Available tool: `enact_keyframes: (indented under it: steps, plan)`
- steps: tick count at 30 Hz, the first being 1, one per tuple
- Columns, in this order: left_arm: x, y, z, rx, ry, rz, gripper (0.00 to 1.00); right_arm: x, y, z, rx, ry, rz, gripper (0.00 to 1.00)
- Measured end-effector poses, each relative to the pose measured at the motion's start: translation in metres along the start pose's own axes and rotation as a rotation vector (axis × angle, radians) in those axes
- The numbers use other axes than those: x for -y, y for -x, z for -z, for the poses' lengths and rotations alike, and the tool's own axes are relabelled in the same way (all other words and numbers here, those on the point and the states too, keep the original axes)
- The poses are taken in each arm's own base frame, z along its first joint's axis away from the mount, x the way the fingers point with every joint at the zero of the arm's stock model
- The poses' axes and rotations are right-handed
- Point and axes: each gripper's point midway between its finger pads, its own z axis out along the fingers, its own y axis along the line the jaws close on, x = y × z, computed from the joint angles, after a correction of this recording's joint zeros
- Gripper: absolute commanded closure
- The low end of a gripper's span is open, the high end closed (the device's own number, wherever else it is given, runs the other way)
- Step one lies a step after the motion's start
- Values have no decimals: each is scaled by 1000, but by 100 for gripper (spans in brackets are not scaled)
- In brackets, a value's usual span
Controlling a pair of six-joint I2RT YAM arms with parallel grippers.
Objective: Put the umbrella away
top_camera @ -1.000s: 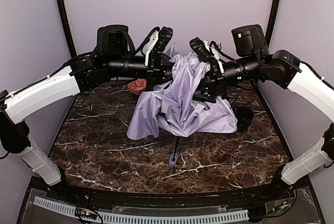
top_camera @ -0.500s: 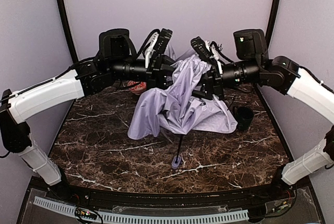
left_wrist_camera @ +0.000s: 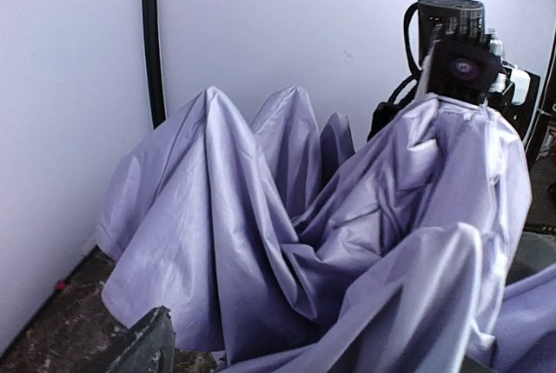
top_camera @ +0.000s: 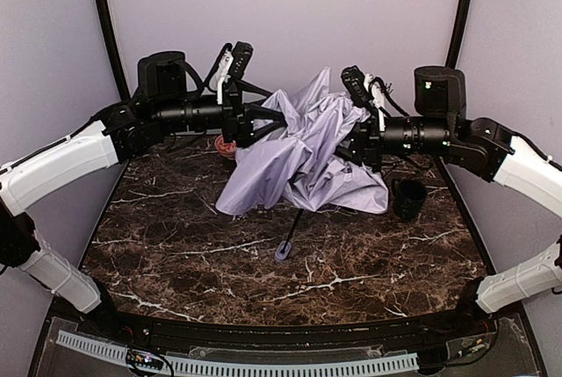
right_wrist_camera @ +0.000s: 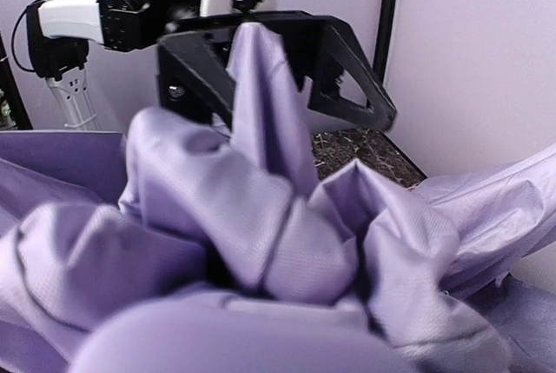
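The umbrella [top_camera: 303, 162] is held up mid-frame above the marble table [top_camera: 176, 245]. Its pale lavender canopy is crumpled and half collapsed, and its black shaft [top_camera: 294, 226] slants down to the handle [top_camera: 283, 252]. The left gripper [top_camera: 274, 124] gapes wide around a fold of fabric. The right gripper [top_camera: 349, 144] is buried in cloth, so I cannot tell its grip.

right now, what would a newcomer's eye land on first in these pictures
The crumpled lavender umbrella draws the eye first. It is held up above the back middle of the dark marble table, with its thin black shaft and small handle poking out toward the front. The right hand is buried in its fabric on the right, so its grip can't be told, while the left hand stands open at the canopy's left side.
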Motion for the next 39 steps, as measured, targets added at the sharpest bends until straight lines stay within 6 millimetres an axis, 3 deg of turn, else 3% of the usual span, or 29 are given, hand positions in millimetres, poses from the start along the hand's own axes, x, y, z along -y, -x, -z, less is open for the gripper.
enact_keyframes:
  steps: [7, 10, 13, 19, 25, 27, 29, 31, 35, 37, 39]
  plan:
    - [27, 39, 56, 72, 47, -166, 9, 30, -3, 4, 17, -123, -77, 89]
    - [36, 42, 69, 80, 41, -203, 9, 39, -3, 5, 29, -162, -120, 88]
    - [36, 26, 67, 40, 32, -200, 9, 45, -2, 3, 43, -181, -168, 87]
    - [37, -31, 70, -69, 23, -180, 10, 59, -4, 1, 57, -250, -262, 91]
    - [79, -46, 103, 15, -100, -273, 13, 90, -8, 12, 88, -401, -410, 93]
    - [79, -49, 98, 17, -110, -274, 13, 95, -7, 15, 108, -419, -460, 93]
    - [67, -62, 78, -22, -114, -248, 11, 97, -4, 16, 132, -423, -498, 93]
    - [52, -86, 53, -80, -112, -211, 9, 97, 0, 16, 155, -416, -529, 93]
    - [26, -158, 11, -253, -84, -149, 9, 97, 2, 15, 183, -401, -575, 93]
    - [21, -178, 1, -304, -63, -157, 11, 96, 0, 12, 191, -390, -596, 94]
    - [15, -185, -7, -325, -36, -175, 17, 94, -7, 9, 188, -379, -619, 94]
